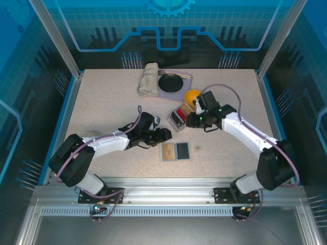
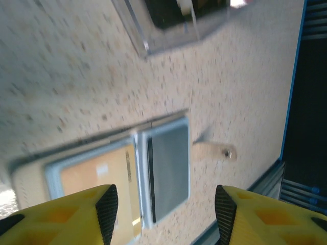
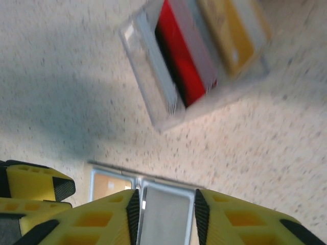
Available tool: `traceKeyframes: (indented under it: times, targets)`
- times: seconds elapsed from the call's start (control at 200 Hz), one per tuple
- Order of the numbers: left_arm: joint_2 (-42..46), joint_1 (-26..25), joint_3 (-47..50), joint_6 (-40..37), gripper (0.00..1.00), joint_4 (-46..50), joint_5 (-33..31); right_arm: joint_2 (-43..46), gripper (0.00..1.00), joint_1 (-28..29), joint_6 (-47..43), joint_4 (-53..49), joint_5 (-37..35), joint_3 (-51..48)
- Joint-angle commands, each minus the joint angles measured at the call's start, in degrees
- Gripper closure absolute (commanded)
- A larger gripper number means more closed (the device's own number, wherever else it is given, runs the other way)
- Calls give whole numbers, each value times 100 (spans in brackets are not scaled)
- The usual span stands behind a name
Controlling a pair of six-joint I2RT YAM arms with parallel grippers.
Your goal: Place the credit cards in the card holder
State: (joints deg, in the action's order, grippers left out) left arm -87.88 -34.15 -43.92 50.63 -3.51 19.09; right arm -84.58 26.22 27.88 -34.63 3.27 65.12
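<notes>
Just ahead of the arm bases, the card holder (image 1: 182, 151) lay opened flat on the table (image 1: 102, 97), slots up for loading. A tan card (image 2: 94, 176) apparently sat in its left half, though blur made that hard to confirm. The left gripper (image 1: 164, 135) hovered beside it, fingers wide and empty. The right gripper (image 1: 188, 121), fingers narrowly parted and holding nothing, hung between the holder and the clear box (image 1: 179, 117), where a red card (image 3: 184, 56) and a gold card (image 3: 232, 30) stood on edge for easy pinching. Beyond sat a yellow object (image 1: 190, 95), a black dish (image 1: 171, 81) and a folded cloth (image 1: 149, 79), none blocking the route.
</notes>
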Motion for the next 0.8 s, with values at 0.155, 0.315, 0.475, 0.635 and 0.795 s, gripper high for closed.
traceKeyframes:
  times: [0.155, 0.315, 0.475, 0.635, 0.795]
  targets:
    - [-1348, 646, -1703, 295, 46, 805, 324, -1404, 75, -14, -976, -776, -442, 1466]
    - [-2087, 685, -2549, 449, 54, 1328, 191, -1795, 76, 100, -1167, -852, -450, 1900]
    - [-2515, 686, -2993, 558, 62, 1561, 95, -2036, 77, 186, -1266, -909, -590, 2098]
    - [-2812, 686, -3312, 582, 68, 1784, -6, -2185, 78, 241, -1386, -995, -809, 2246]
    - [-2985, 676, -3425, 583, 62, 1732, 38, -2240, 78, 278, -1404, -1002, -776, 2279]
